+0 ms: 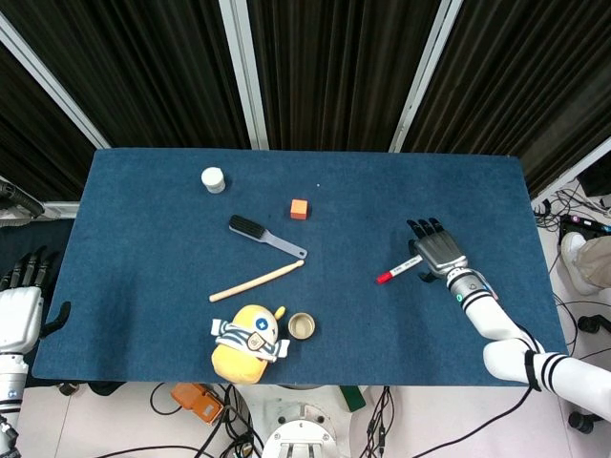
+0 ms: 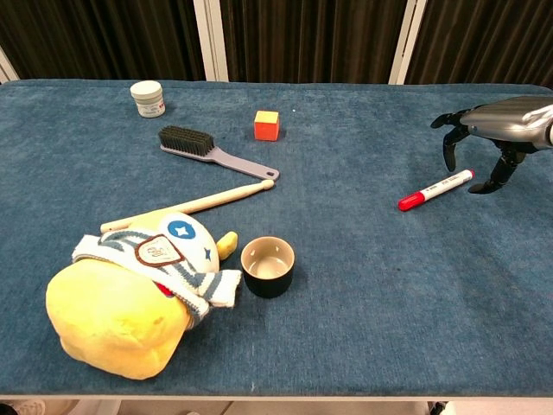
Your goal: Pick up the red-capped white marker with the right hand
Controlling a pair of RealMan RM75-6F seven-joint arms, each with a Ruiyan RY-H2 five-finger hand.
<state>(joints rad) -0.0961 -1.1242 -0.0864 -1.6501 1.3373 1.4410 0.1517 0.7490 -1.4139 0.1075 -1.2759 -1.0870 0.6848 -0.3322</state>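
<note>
The white marker with a red cap (image 1: 400, 268) (image 2: 435, 189) lies flat on the blue table, cap toward the table's front left. My right hand (image 1: 435, 251) (image 2: 489, 128) hovers palm-down over the marker's white tail end, fingers spread and curved downward, holding nothing. In the chest view the fingertips (image 2: 448, 158) hang on either side of the tail, just above the cloth. My left hand (image 1: 21, 303) rests off the table's left edge, fingers extended, holding nothing.
A grey brush (image 1: 264, 237), an orange cube (image 1: 300, 208), a white jar (image 1: 213, 179), a wooden stick (image 1: 255, 281), a small cup (image 1: 302, 326) and a yellow plush toy (image 1: 246, 346) occupy the table's left and middle. The table's right edge lies beyond my right hand.
</note>
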